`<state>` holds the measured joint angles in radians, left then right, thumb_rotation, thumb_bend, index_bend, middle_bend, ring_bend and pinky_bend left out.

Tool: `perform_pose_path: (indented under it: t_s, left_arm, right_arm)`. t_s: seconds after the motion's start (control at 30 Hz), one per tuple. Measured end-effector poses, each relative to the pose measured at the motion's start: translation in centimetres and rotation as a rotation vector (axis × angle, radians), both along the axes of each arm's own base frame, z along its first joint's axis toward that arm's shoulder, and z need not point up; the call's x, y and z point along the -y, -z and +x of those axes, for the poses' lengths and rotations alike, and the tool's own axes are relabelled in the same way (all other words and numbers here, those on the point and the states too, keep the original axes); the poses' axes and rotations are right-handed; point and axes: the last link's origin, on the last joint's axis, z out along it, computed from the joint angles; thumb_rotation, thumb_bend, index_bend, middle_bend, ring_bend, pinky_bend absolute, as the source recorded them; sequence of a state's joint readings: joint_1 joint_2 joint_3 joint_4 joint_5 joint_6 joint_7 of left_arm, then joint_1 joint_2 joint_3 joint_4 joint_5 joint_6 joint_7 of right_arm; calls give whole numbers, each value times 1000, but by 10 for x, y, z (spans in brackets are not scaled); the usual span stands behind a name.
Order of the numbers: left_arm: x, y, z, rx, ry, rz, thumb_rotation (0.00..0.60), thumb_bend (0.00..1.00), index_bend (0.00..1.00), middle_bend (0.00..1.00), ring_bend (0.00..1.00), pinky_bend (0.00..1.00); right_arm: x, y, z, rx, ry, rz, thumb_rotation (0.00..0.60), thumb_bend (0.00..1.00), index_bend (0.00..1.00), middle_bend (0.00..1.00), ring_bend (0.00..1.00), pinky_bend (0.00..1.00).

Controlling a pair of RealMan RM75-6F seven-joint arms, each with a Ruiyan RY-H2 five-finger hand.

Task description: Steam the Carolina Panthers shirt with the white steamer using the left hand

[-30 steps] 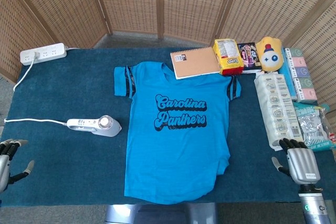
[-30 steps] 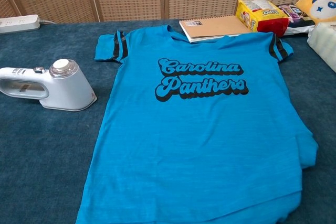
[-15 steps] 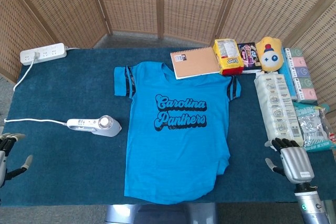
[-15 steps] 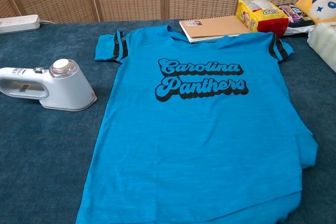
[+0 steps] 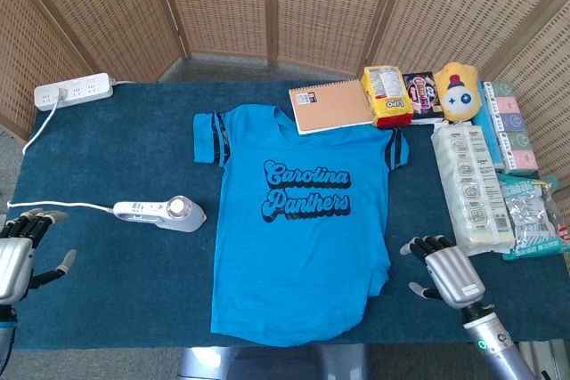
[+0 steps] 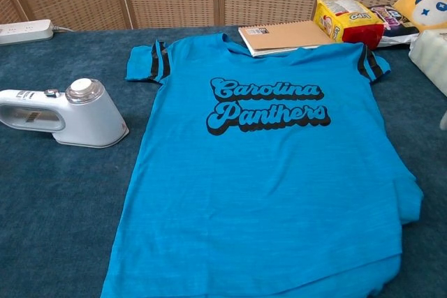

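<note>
The blue shirt [image 5: 298, 220] lies flat in the middle of the table [image 5: 116, 157], its lettering facing up, and the white steamer [image 5: 160, 213] rests on its base just left of it, handle pointing left and its cord [image 5: 53, 206] running off toward the left edge. The left hand [image 5: 20, 255] hovers at the near left corner, fingers spread and holding nothing, well apart from the steamer; the right hand [image 5: 450, 275] hangs near the shirt's near right hem, fingers loosely apart and empty too. The step in hand looks to be the reach for the steamer. To do it well, the left hand should come in over the handle from the near side, wrap around the slim handle rather than the bulky head, and lift without snagging the cord. The power strip [image 5: 73, 92] at the far left suggests limited slack.
</note>
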<state>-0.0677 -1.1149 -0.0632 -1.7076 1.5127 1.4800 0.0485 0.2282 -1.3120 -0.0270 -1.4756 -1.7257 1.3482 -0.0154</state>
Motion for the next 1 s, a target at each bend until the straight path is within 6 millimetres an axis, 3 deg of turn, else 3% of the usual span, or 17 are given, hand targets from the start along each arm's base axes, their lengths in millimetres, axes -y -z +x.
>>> perform_pose_path:
  t_s: [0.5,0.83,1.0]
  left_arm:
    - [-12,2,12,-2,26,-35,379,322,245,288,197,227]
    - [-10,0,10,0,11,-36,385,323,246,288,197,227]
    - [-9,0,9,-2,4,-36,382,322,246,288,197,227]
  right_arm:
    - [4,37,28,-25,-132,85,600,158,363,372,354,335]
    - [8,51,29,-54,-202,94,600,157,369,374,356,335]
    - [11,46,22,-74,-222,85,600,157,370,374,358,335]
